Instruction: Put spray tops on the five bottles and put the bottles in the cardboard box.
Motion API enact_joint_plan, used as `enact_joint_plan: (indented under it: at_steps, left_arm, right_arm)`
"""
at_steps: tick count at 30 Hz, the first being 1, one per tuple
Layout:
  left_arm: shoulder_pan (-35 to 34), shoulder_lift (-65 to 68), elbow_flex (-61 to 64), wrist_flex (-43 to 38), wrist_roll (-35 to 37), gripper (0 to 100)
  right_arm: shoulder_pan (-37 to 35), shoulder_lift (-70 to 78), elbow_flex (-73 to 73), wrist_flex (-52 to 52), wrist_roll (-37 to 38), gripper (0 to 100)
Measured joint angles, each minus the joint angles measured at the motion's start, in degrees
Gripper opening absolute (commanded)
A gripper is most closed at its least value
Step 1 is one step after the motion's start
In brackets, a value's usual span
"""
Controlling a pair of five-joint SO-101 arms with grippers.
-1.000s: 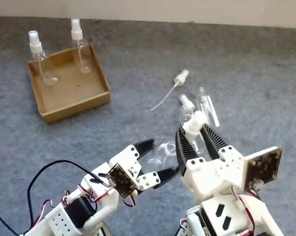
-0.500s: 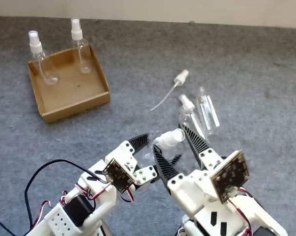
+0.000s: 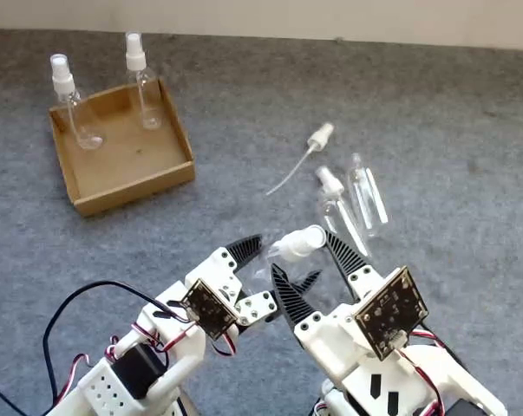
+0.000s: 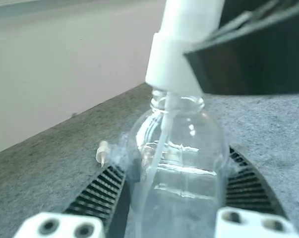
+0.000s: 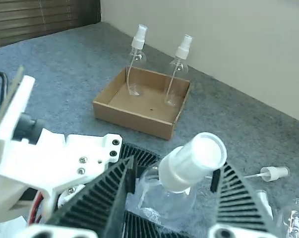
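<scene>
While the spray top [image 4: 181, 49] is resting on the neck of the clear bottle [image 4: 179, 168], its tube reaching down inside, the right gripper [image 3: 303, 251] is open around that top and the left gripper [image 3: 277, 264] is clamping the bottle, close before both arms. Farther back, a loose spray top [image 3: 320, 137] and two lying bottles [image 3: 367, 195] are resting on the grey carpet [image 3: 244, 113]. Two capped bottles [image 3: 144, 87] are standing in the cardboard box [image 3: 131, 195].

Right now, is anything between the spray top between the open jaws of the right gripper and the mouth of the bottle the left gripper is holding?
Nothing visible does. The right gripper is open around the spray top, which rests on the neck of the bottle, its tube hanging inside; the left gripper clamps the bottle.
</scene>
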State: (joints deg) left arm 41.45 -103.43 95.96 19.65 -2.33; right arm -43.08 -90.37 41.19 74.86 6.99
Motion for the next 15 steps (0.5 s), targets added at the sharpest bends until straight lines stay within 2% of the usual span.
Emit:
enact_joint_plan:
  at_steps: [10,12,15]
  left_arm:
    - [-11.4,0.0,0.0,0.0,0.0,15]
    - [-12.5,0.0,0.0,-1.3,0.0,15]
    - [-15.6,0.0,0.0,-4.1,0.0,15]
  right_arm:
    - [0.0,-8.9,0.0,0.0,0.0,20.6]
    - [1.8,-11.9,0.0,0.0,0.0,16.1]
    - [9.0,-14.1,1.8,0.0,0.0,6.0]
